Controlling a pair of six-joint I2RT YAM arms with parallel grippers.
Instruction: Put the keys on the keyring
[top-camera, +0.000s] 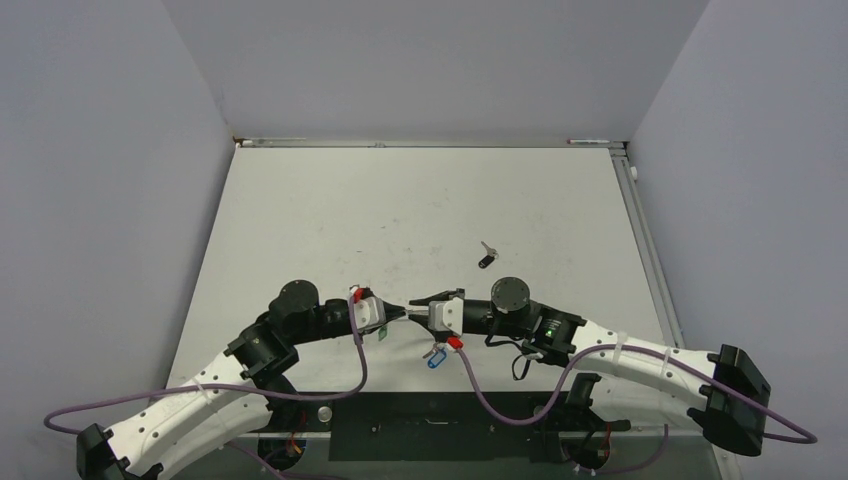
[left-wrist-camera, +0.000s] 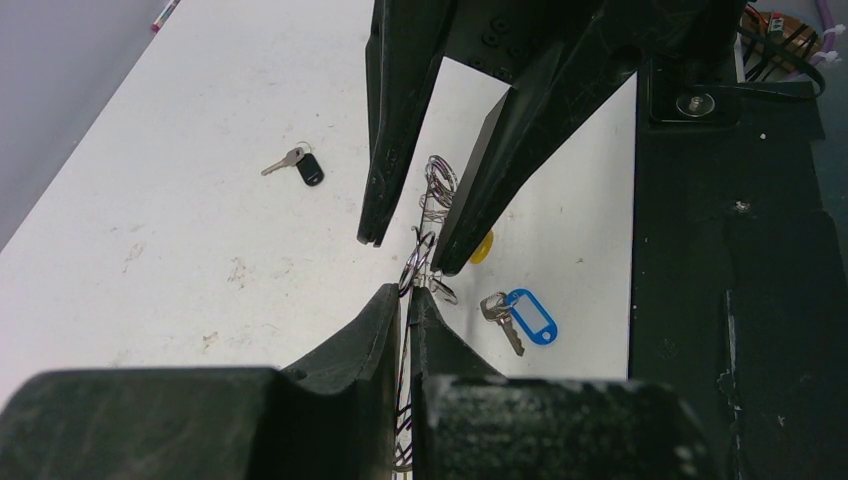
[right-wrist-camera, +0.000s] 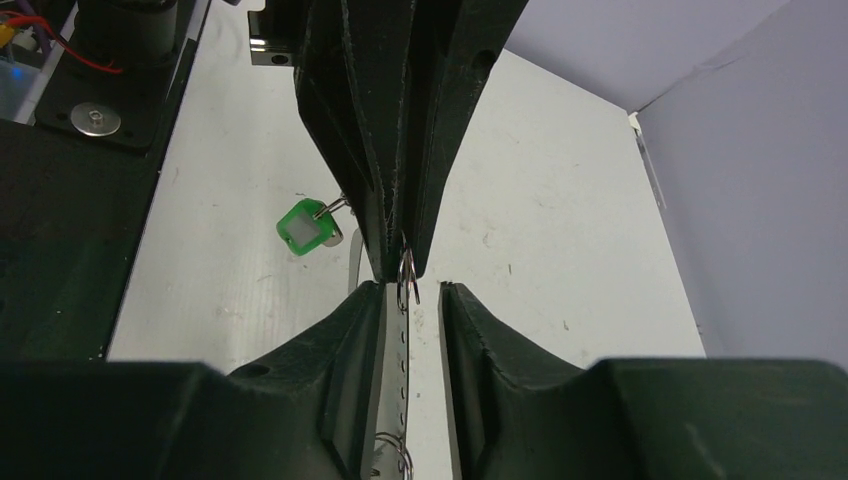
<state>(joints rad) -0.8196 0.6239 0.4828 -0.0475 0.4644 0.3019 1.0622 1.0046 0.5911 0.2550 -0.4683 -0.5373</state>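
My left gripper (left-wrist-camera: 405, 292) is shut on the keyring (left-wrist-camera: 404, 335), a thin grey wire that runs edge-on between its pads. The right gripper (right-wrist-camera: 410, 290) faces it tip to tip, open, with the wire and small split rings (right-wrist-camera: 406, 278) in the gap between its fingers. In the top view the two grippers (top-camera: 405, 311) (top-camera: 422, 300) meet near the table's front. A green-tagged key (right-wrist-camera: 305, 225) lies on the table below the left fingers. A yellow tag (left-wrist-camera: 482, 247) peeks from behind a right finger. A blue-tagged key (left-wrist-camera: 520, 315) and a black-headed key (left-wrist-camera: 298, 165) lie on the table.
The white table (top-camera: 330, 220) has grey walls on three sides. A black base plate (top-camera: 440, 425) with the arm mounts runs along the near edge, just in front of the blue-tagged key (top-camera: 433, 357). The black-headed key (top-camera: 486, 256) lies beyond the grippers.
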